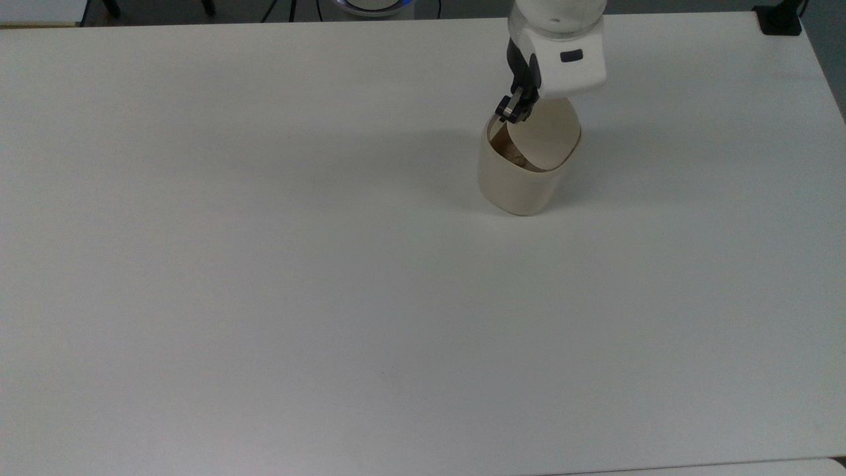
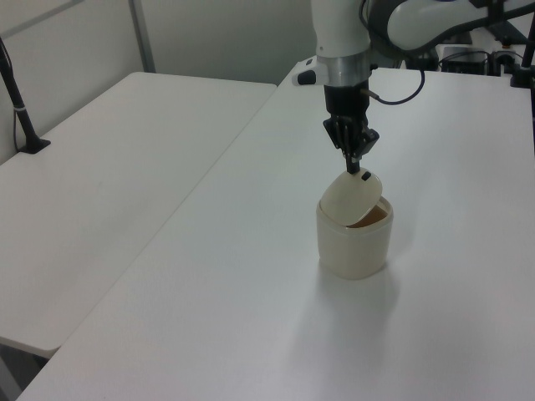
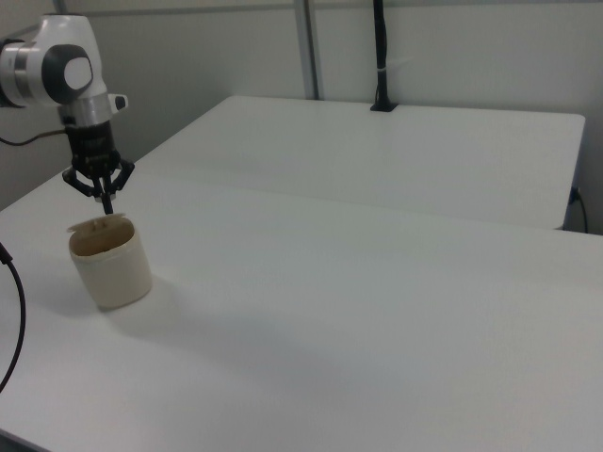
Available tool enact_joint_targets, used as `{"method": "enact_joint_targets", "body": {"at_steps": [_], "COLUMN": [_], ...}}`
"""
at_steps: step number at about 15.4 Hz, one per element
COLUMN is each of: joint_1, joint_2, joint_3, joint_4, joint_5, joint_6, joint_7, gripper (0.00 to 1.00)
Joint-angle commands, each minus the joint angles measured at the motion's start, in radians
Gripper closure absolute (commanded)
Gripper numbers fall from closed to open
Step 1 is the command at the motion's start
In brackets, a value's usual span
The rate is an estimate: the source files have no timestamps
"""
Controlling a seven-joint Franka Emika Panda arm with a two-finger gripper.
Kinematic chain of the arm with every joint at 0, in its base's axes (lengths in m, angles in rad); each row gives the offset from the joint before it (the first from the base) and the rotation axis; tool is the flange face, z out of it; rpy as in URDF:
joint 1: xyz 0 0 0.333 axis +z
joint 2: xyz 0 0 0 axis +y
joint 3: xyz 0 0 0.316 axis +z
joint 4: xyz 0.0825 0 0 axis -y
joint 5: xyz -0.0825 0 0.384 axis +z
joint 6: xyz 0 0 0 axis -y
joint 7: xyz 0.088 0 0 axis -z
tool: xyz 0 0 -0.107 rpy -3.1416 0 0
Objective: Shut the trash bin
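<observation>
The bin (image 1: 519,178) stands on the white table (image 1: 264,264), toward the top view's upper right, and at the left view's centre right (image 2: 354,242). In the right view it sits at the far left (image 3: 111,264). Its lid (image 1: 545,139) is tilted, partly lowered over the opening, with a gap showing on the top view's left side, where brownish contents are dimly seen inside. In the left view the lid (image 2: 351,198) leans up toward the gripper, a small dark mark near its upper edge.

The gripper (image 2: 355,164) points down with its fingers drawn together, the tips touching the lid's raised edge. It shows also in the top view (image 1: 510,114) and the right view (image 3: 106,203).

No brand, label or writing can be read on the bin or the arm.
</observation>
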Motion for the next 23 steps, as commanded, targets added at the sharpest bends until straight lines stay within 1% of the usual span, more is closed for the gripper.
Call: {"method": "enact_joint_targets", "body": {"at_steps": [1,7,9,15,17,19,20,21,23], "joint_1": [0.020,0.039,0.039,0.040,0.034,0.023,0.013,-0.007,-0.045], "joint_2": [-0.004,0.049,0.062,0.076,0.043,-0.017,-0.064,-0.086,-0.121], "joint_3": [-0.004,-0.001,-0.001,-0.001,-0.002,-0.005,-0.011,-0.015,-0.016], "joint_4": [-0.064,-0.064,-0.064,-0.060,-0.054,-0.051,-0.044,-0.043,-0.038], "joint_5": [-0.035,-0.038,-0.049,-0.066,-0.064,-0.063,-0.063,-0.063,-0.066], "joint_6": [0.000,0.001,0.003,0.020,0.006,-0.046,-0.080,-0.106,-0.144], "joint_7": [-0.021,-0.010,-0.009,0.021,0.027,0.030,0.040,0.066,0.152], "gripper": [1.00,1.00,1.00,1.00,1.00,1.00,1.00,0.99,0.93]}}
